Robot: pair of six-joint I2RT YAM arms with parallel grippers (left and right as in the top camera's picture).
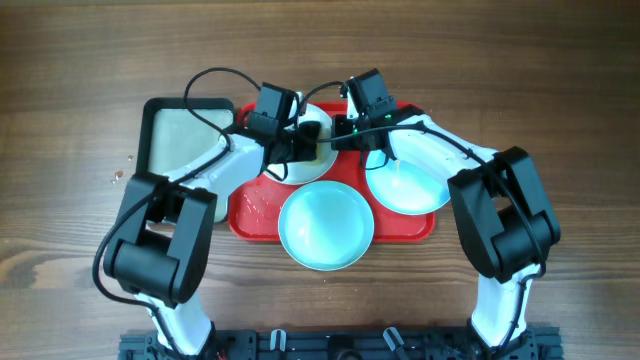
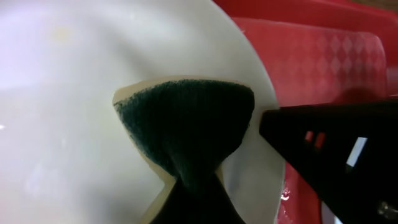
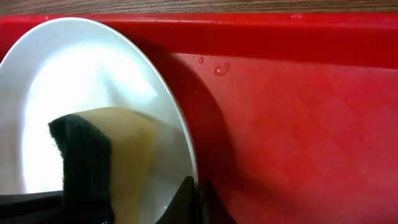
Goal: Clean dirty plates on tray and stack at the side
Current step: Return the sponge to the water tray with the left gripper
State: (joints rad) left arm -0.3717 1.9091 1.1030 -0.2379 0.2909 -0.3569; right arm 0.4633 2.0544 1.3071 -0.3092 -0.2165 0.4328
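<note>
A white plate (image 1: 297,172) sits at the back of the red tray (image 1: 255,215). My right gripper (image 3: 198,196) is shut on the plate's rim (image 3: 180,118), one finger inside and one outside, and that edge casts a shadow on the tray (image 3: 298,124). My left gripper (image 2: 193,202) is shut on a sponge (image 2: 186,118), its green face turned up on the white plate (image 2: 62,124). The sponge's yellow side (image 3: 127,143) shows in the right wrist view. Two pale turquoise plates lie on the tray, one at the front (image 1: 326,225) and one at the right (image 1: 405,182).
A smaller black-rimmed tray (image 1: 150,135) with a pale inside lies against the red tray's left side. Water drops (image 3: 222,68) sit on the red tray near its back wall. Both arms cross over the tray's back half, with wooden tabletop (image 1: 80,80) all round.
</note>
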